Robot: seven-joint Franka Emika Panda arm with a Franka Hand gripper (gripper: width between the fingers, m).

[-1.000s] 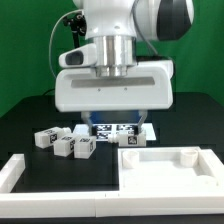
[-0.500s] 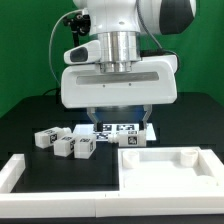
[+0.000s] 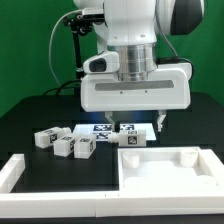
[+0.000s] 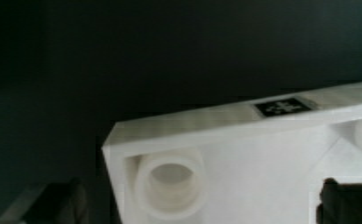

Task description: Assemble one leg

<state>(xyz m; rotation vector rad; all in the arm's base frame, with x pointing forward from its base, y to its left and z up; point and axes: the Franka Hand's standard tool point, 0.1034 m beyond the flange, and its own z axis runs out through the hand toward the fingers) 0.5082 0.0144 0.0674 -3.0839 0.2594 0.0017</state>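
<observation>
The gripper (image 3: 137,123) hangs with jaws spread wide — between them lies a corner of the white panel (image 4: 249,160), its round hole (image 4: 169,182) nearer one finger. The legs (image 3: 66,143) sit outside the jaws.

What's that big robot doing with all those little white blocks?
It is building furniture, but right now it isn't holding anything. Its gripper hangs open. The wrist view looks down on a corner of the large white panel with a round hole in it. The small white legs lie loose toward the exterior view's left, and none has been picked up yet.
</observation>
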